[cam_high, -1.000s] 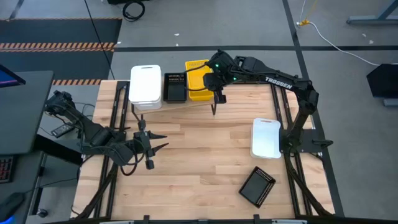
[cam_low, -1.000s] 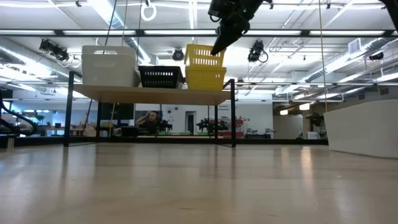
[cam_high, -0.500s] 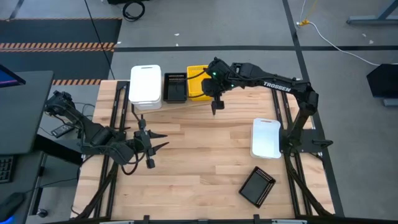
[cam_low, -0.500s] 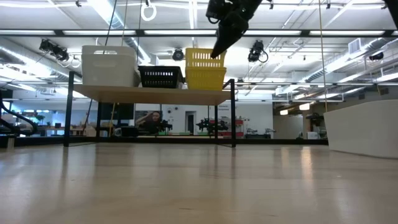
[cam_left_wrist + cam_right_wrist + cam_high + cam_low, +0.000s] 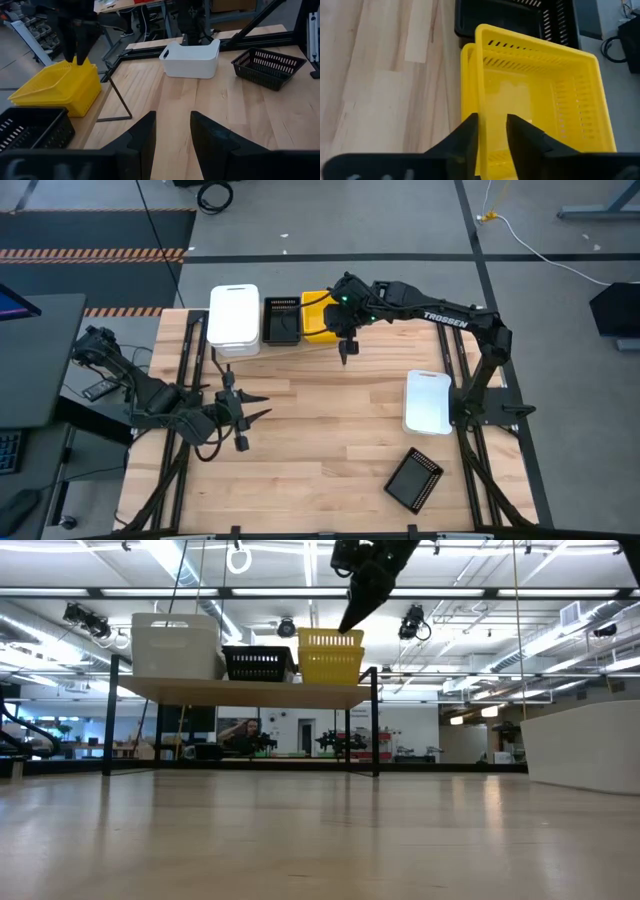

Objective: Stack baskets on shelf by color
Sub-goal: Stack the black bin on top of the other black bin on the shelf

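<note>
On the shelf (image 5: 245, 692) at the table's far side stand a white basket stack (image 5: 233, 317), a black basket (image 5: 281, 320) and two yellow baskets (image 5: 316, 318), one nested in the other. The upper yellow basket (image 5: 535, 95) sits a little askew in the lower one (image 5: 466, 100). My right gripper (image 5: 491, 131) is open just above it, its fingers on either side of the basket's side wall (image 5: 481, 107); in the low view its tip (image 5: 348, 624) hangs over the rim. My left gripper (image 5: 255, 412) waits open above the table's left part (image 5: 172, 135). My right gripper slants down from above over the upper yellow basket's side wall (image 5: 481, 107), one finger inside and one outside. Whether either finger touches the wall I cannot tell. The basket rests in the lower yellow basket.
A white basket (image 5: 427, 400) and a black basket (image 5: 413, 478) lie on the table's right part, near the right arm's base. Bare tabletop (image 5: 320, 420) spreads between the arms. The shelf's thin black legs (image 5: 119, 100) stand on the table below the baskets.
The upper yellow basket, held tilted above the lower one a second ago, has sunk down into it and now sits level with only its rim above. My right gripper has let it go and stays just above its rim.
</note>
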